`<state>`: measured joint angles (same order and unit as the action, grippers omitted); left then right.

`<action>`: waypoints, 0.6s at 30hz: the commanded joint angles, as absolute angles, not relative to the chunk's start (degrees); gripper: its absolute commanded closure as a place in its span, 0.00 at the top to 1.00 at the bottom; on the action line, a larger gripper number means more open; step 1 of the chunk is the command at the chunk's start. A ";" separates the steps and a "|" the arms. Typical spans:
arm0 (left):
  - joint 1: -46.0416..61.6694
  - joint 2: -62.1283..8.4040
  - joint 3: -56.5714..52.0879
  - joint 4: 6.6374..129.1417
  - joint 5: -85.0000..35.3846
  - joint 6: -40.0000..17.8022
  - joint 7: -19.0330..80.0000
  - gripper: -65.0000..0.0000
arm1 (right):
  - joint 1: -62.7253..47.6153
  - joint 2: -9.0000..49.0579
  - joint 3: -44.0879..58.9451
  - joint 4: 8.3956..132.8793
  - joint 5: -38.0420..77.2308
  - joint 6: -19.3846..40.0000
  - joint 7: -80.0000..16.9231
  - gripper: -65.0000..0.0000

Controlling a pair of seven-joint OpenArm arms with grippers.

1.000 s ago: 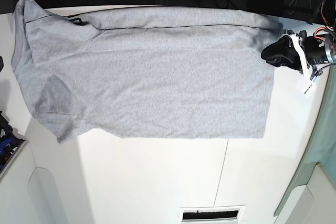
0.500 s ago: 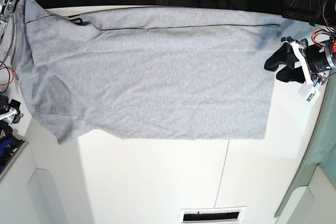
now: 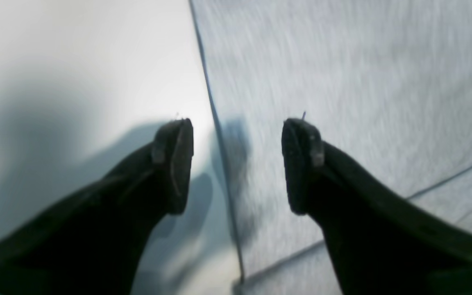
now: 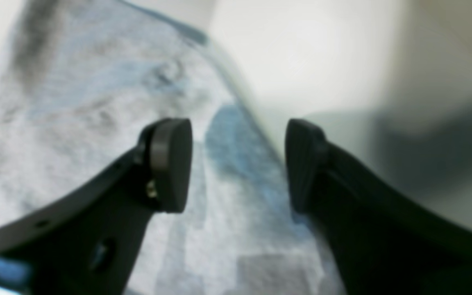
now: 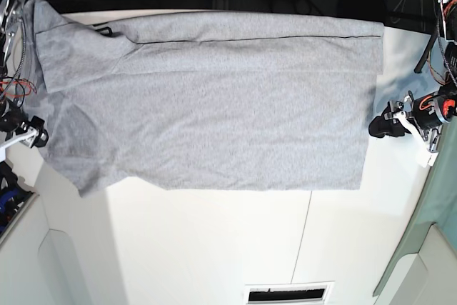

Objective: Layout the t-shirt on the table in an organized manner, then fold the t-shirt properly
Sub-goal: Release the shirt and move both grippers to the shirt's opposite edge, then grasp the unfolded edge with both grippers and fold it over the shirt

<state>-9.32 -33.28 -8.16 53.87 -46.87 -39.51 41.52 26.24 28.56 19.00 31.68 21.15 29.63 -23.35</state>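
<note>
The t-shirt (image 3: 363,102) sits right under your left gripper (image 3: 236,164): the jaws are spread wide with nothing between them, one fingertip (image 3: 301,164) over grey cloth, the other over bare white table (image 3: 76,73). The shirt's dark-stitched edge runs down through the gap between the two tips, so you straddle that edge. Whether the tips touch the surface, can't tell; they cast a shadow close below. A second stitched line crosses the cloth low in that view, where a layer is folded over.

Your right gripper (image 4: 238,164) is also wide apart and holds nothing. One pad (image 4: 170,164) hangs over the cloth, the other over pale tabletop, with the shirt's edge slanting between them. That view is blurred, so fabric detail is unreadable, apart from a darker patch toward its upper left corner.

In the base view the shirt (image 5: 207,98) lies flat and spread across the far half of the table (image 5: 214,248), long axis running left to right. Your left gripper (image 5: 382,125) is on that view's right, just beside the shirt's straight side edge, about level with its middle. Your right gripper (image 5: 32,132) is on the left edge of the frame, at the shirt's sleeve end; its jaws are too small there to read. A folded-over band with a dark stitched line runs along the far edge. A thin seam line (image 5: 301,233) crosses the bare near part of the table. A pale green panel (image 5: 428,219) shows at the right edge.
</note>
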 commanded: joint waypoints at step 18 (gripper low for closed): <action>-27.59 -25.04 -8.19 32.93 -30.94 -30.37 27.57 0.52 | 27.90 28.49 19.20 32.47 24.05 32.84 -22.98 0.55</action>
<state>-26.33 -24.38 -7.99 32.40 -31.16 -31.03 27.77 26.50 27.44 19.00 31.75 23.33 32.21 -23.66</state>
